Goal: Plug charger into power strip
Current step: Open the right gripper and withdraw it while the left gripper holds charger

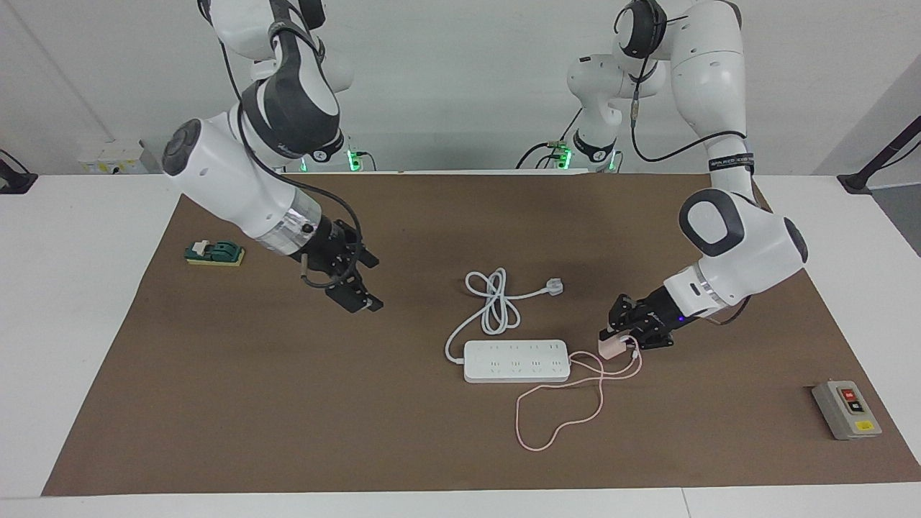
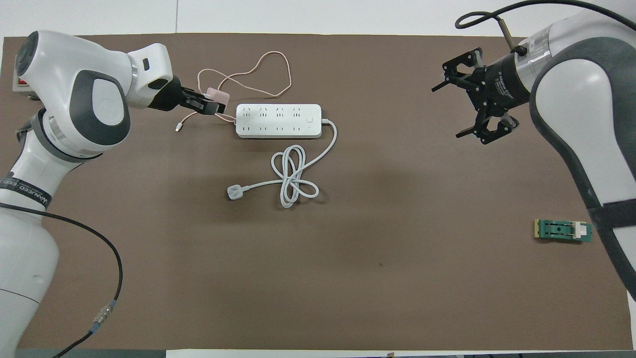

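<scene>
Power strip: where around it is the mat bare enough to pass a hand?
Bare mat lies between the power strip and the open right gripper. Crowded: coiled cord on its robot side; the left gripper, shut on the charger, and pink cable at its other end.

Both arms: glossy white shells, dark grey joint panels, silver ring just above each black gripper. Left gripper [image 1: 624,338] and right gripper [image 1: 350,284] look like bare black linkwork. Black cables loop along upper links; black lettered band, possibly branding.
</scene>
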`<control>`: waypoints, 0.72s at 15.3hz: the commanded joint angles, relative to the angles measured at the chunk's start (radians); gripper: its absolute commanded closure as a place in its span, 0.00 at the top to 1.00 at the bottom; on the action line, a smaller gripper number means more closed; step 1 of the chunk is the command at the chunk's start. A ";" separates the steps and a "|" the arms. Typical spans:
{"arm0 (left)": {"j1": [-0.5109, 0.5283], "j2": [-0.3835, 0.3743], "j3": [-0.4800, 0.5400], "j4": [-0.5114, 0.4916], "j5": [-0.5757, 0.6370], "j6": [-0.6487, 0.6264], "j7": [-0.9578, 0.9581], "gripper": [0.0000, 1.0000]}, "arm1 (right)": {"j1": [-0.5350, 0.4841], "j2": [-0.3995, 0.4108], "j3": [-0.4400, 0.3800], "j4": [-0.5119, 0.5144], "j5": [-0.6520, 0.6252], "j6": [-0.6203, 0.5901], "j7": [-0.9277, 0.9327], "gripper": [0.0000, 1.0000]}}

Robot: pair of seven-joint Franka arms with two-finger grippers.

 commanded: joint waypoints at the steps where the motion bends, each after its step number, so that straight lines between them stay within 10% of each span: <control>1: -0.063 0.024 0.011 0.054 0.205 0.012 0.002 0.00 | -0.017 -0.035 0.010 -0.008 -0.102 -0.052 -0.236 1.00; 11: -0.137 0.009 0.011 -0.062 0.532 0.184 0.108 0.00 | -0.076 -0.268 0.013 -0.111 -0.348 -0.138 -0.971 1.00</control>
